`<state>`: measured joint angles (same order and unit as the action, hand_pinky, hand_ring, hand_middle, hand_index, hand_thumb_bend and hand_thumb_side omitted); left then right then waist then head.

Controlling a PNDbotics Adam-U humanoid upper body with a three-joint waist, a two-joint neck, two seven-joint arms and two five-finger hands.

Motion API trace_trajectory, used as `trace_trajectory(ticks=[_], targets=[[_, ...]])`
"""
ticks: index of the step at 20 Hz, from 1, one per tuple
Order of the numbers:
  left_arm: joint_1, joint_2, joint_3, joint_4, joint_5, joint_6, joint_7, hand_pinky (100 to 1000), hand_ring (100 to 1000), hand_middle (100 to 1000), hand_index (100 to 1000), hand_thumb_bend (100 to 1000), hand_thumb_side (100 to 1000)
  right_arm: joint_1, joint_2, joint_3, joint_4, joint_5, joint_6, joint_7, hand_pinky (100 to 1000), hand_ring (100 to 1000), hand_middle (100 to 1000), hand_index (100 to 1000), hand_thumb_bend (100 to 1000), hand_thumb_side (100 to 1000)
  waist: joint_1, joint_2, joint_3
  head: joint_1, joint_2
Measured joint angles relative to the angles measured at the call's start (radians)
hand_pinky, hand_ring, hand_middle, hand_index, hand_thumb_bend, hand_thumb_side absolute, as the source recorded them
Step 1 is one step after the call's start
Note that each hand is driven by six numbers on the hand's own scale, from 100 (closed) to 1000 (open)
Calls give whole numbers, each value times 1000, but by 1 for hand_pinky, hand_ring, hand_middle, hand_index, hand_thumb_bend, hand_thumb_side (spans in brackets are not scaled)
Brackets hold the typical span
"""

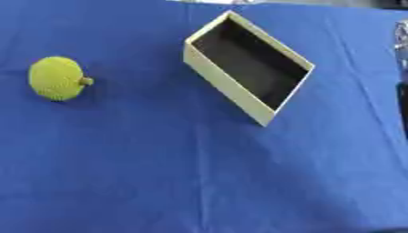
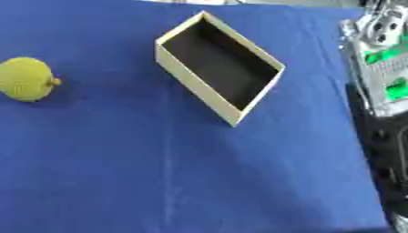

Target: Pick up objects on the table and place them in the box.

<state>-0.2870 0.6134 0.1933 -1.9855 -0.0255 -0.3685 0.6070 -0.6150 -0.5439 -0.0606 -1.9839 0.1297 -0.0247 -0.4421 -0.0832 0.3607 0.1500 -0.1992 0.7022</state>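
Observation:
A yellow-green bumpy round fruit [image 1: 57, 78] with a short stub on its right side lies on the blue cloth at the far left. A cream rectangular box [image 1: 239, 98] with a dark inside stands at the upper middle, turned at an angle, with nothing visible in it. Only my right hand shows, at the right edge of both views.
The blue cloth [image 1: 175, 182] covers the whole table. The silver, green and black thing at the right is my own raised right hand.

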Motion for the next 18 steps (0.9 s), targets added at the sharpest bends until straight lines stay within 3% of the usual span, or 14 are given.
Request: trace_trajectory(ticks=[12,16,18], targets=[[24,8,0,0,-8,3,-10,814,798,777,821,571,231,0,0,0,0,0,0,1,804,770,776,837,321,808,1,2,-2,-6,7],[90,74,-2,0,-48,24,-50,823,819,801,836,572,262,0,-1,0,0,0,0,2,805,770,776,837,322,808,3,3,-2,-10,10],[128,118,-10,0,-77,44,-78,823,831,814,851,575,325,0,-4,2,0,0,1,4,805,770,776,837,322,809,7,3,0,-13,11]])
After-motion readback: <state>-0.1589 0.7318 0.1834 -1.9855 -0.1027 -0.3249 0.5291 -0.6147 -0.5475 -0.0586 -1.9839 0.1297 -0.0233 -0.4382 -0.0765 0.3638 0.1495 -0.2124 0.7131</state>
